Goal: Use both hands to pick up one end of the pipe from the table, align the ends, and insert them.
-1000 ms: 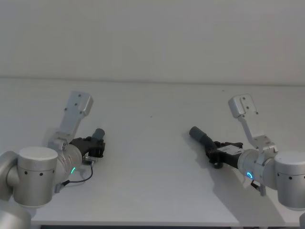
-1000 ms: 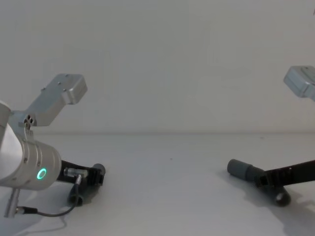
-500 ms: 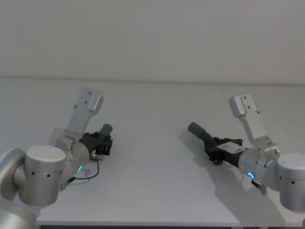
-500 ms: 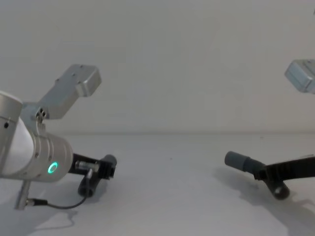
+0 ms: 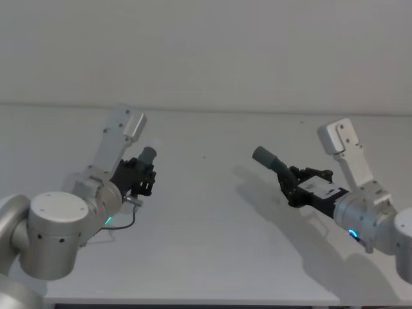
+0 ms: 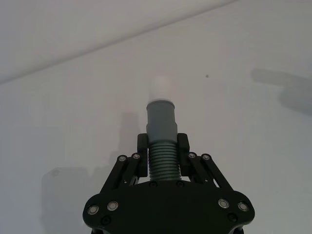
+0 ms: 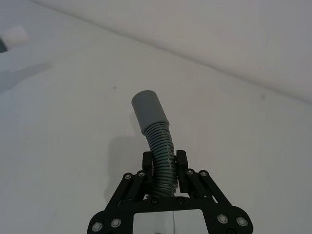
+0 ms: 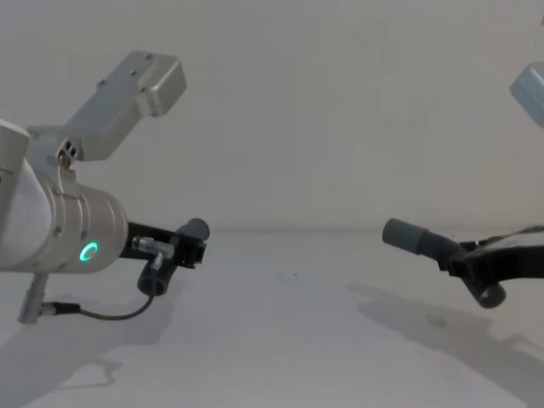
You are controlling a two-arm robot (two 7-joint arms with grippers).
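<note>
Two dark-grey pipe pieces are held above the white table [image 5: 206, 219], far apart. My left gripper [image 5: 143, 172] is shut on the ribbed middle of the left pipe piece [image 5: 149, 154]. In the left wrist view the fingers [image 6: 142, 146] clamp the ribs, and the smooth cuff end [image 6: 161, 114] points away with a pale tip. My right gripper [image 5: 288, 183] is shut on the right pipe piece [image 5: 265, 156], whose cuff end [image 7: 148, 109] bends up and toward the left one. The chest view shows both pieces, left [image 8: 194, 229] and right [image 8: 406, 235], clear of the table.
A thin black cable [image 8: 85, 310] hangs below my left arm. The table meets a plain white wall [image 5: 206, 51] at the back. Its front edge [image 5: 193, 299] lies close under both arms. Shadows of the arms fall on the surface.
Both grippers have lifted their pipe pieces off the table. The left one has risen and moved forward toward the middle. The right one has risen slightly, its cuff now higher.
</note>
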